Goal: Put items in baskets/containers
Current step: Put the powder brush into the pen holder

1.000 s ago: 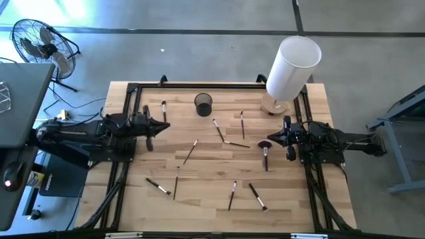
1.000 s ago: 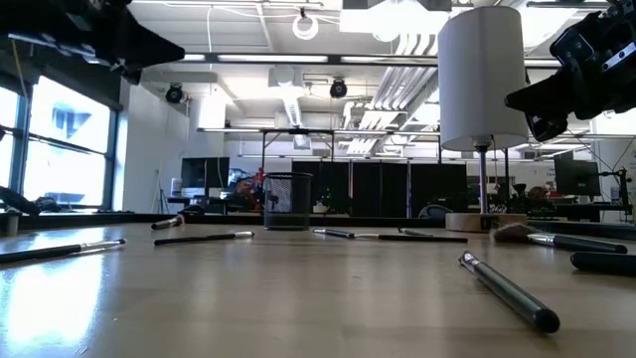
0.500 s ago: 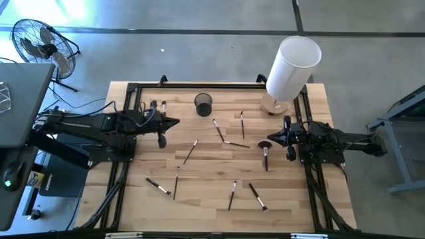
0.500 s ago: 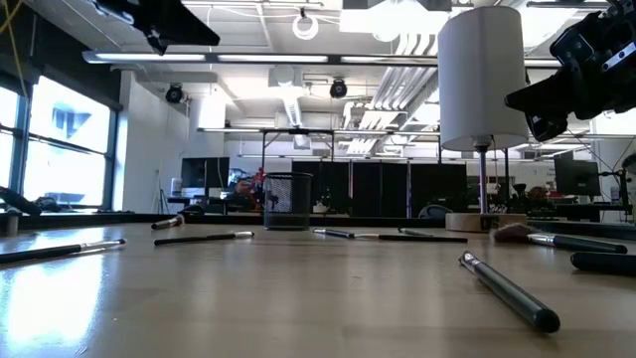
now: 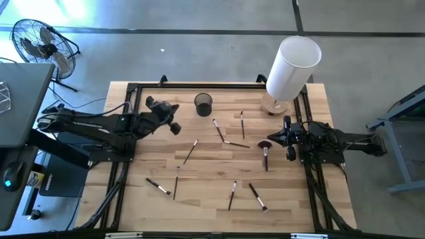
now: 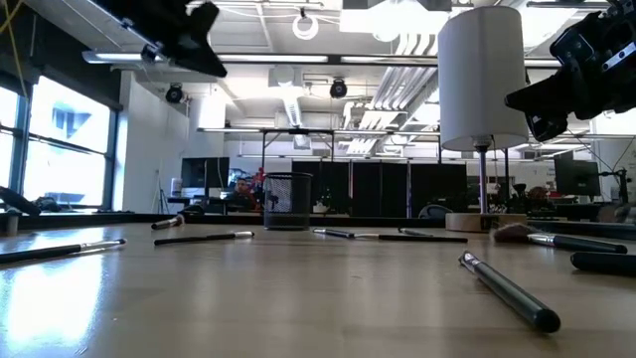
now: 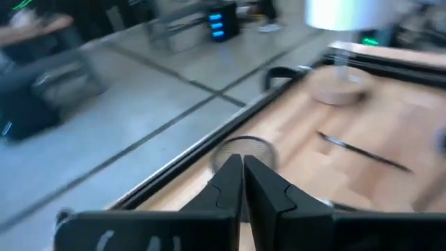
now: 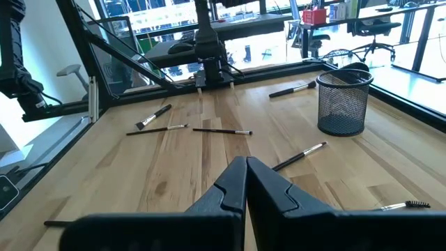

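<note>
The black wire-mesh cup [image 5: 203,104] stands upright near the table's far edge; it also shows in the low view [image 6: 289,201] and the right wrist view [image 8: 342,103]. Several thin brushes lie flat and scattered on the wood, for example one [image 5: 190,151] at mid-table and one with a reddish head [image 5: 264,145]. My left gripper [image 5: 174,123] hovers shut above the table, left of the cup, pointing at it [image 7: 242,148]. My right gripper [image 5: 272,138] waits shut at the right side, just above the reddish brush. Neither touches anything.
A tall white cylinder [image 5: 292,66] on a round wooden base stands at the far right corner. A black metal frame [image 5: 133,89] runs along the table's edges. A floor fan [image 5: 36,40] stands off the table at the left. Bare wood lies between the brushes.
My left arm has reached out toward the table's right and far side, closer to the mesh cup, and its wrist has turned. Its fingers stay shut. The right arm and the brushes have kept still.
</note>
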